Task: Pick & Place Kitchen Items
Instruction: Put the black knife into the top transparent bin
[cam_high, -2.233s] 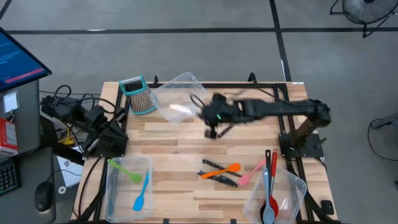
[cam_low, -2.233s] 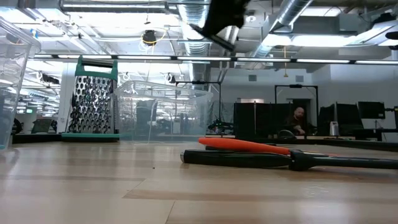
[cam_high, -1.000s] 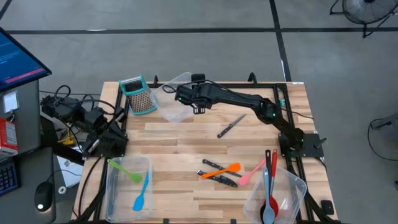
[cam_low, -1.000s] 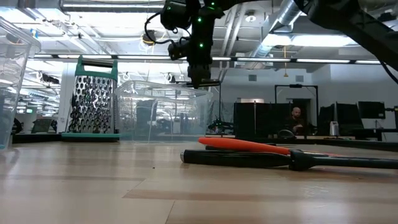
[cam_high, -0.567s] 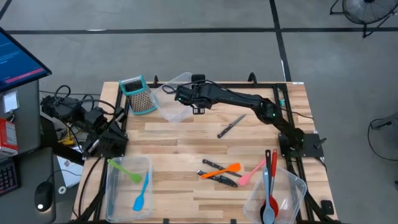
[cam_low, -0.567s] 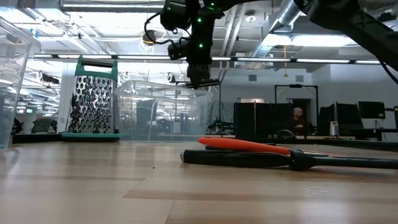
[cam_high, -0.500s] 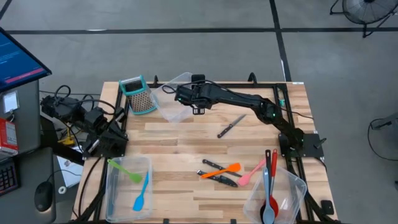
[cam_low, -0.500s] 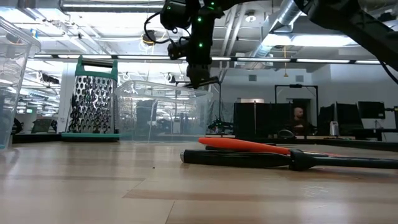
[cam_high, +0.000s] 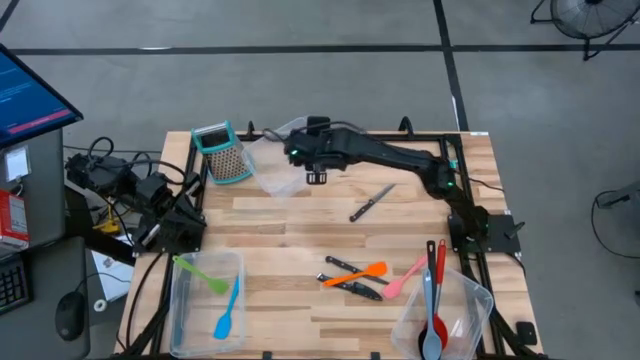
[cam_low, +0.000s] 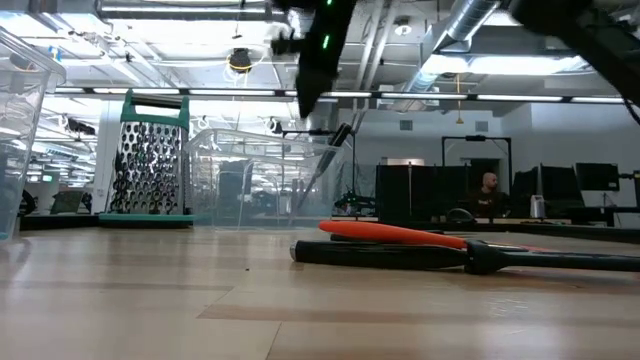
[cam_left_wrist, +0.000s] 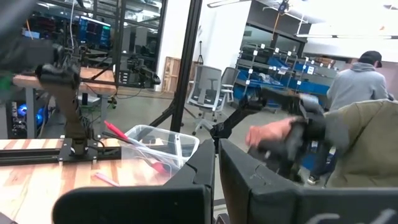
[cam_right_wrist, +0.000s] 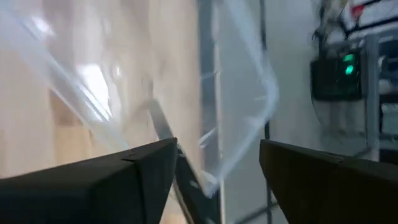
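Note:
My right gripper (cam_high: 315, 177) hangs open above the clear tub (cam_high: 283, 160) at the table's far middle, touching nothing; its fingers (cam_right_wrist: 149, 174) look down into the tub. A black-handled knife (cam_low: 322, 168) stands slanting inside the tub, its dark upper end near the rim, and shows below the fingers as a knife (cam_right_wrist: 176, 155) in the wrist view. My left gripper (cam_left_wrist: 216, 163) waits shut at the table's left edge (cam_high: 175, 225). Another knife (cam_high: 372, 202) lies flat on the table.
A grater (cam_high: 222, 152) stands left of the far tub. An orange spatula (cam_high: 362, 272), black knives (cam_high: 352, 287) and a pink spatula (cam_high: 405, 278) lie near the front. The near left tub (cam_high: 190, 300) holds two spatulas; the near right tub (cam_high: 470, 300) holds spoons.
My right gripper has come down above the far tub and let go of the knife it held level at the rim. The knife has dropped and now slants inside the tub, one end down.

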